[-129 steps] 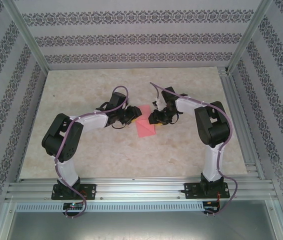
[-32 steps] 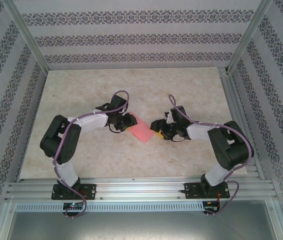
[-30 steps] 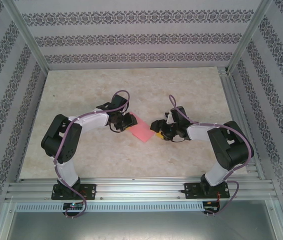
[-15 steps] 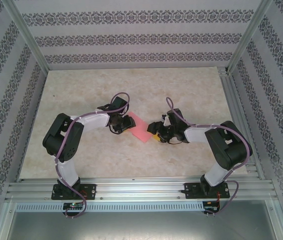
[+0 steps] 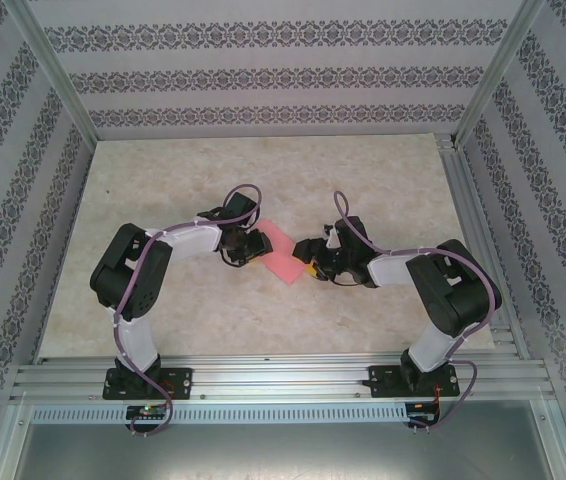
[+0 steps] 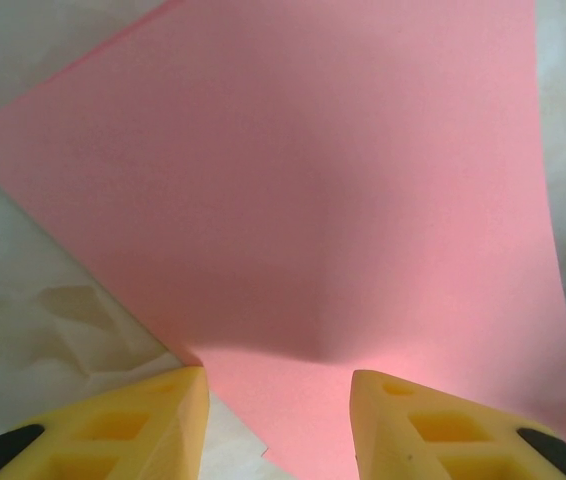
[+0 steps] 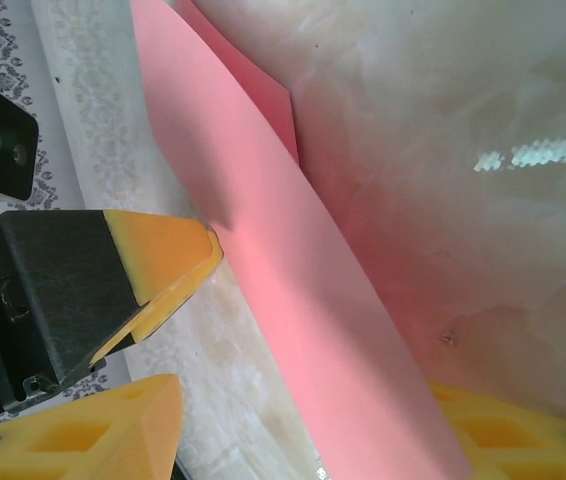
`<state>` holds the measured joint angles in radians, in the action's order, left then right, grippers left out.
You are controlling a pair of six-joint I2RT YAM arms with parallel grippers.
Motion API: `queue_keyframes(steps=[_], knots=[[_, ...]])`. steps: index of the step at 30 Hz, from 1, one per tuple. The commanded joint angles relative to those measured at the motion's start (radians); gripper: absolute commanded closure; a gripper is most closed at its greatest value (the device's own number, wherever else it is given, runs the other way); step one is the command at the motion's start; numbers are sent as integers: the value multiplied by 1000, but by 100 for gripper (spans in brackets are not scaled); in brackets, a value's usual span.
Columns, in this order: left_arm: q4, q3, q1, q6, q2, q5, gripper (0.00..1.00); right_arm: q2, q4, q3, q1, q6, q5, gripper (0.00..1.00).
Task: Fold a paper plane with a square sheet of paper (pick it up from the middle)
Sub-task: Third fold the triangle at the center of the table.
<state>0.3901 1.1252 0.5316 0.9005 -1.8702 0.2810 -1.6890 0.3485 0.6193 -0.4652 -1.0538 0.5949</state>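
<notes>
Square sheet of paper (image 5: pixel 281 254) lies mid-table (image 5: pixel 363 180), partly curled off the surface between the arms. Left gripper (image 6: pixel 278 385) and right gripper (image 7: pixel 303 395) straddle opposite edges, fingers spread and clamping nothing, apparently positioned to steady the sheet for a fold.

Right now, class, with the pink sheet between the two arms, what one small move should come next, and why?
Probably close the right fingers on the square sheet of paper: it curls up off the table and passes between them, they stand apart, and the left fingers are at its other edge.
</notes>
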Motion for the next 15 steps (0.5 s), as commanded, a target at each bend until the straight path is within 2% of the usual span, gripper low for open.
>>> queue_keyframes(steps=[1,8,15], knots=[[-12,21,6,-16,-7,-5,57,29,33,-8,-8,14,-27,43],[-17,32,6,-2,45,24,56,90,5,-28,9,88,-49,42],[-66,40,5,47,71,86,53,82,112,-47,31,73,5,47]])
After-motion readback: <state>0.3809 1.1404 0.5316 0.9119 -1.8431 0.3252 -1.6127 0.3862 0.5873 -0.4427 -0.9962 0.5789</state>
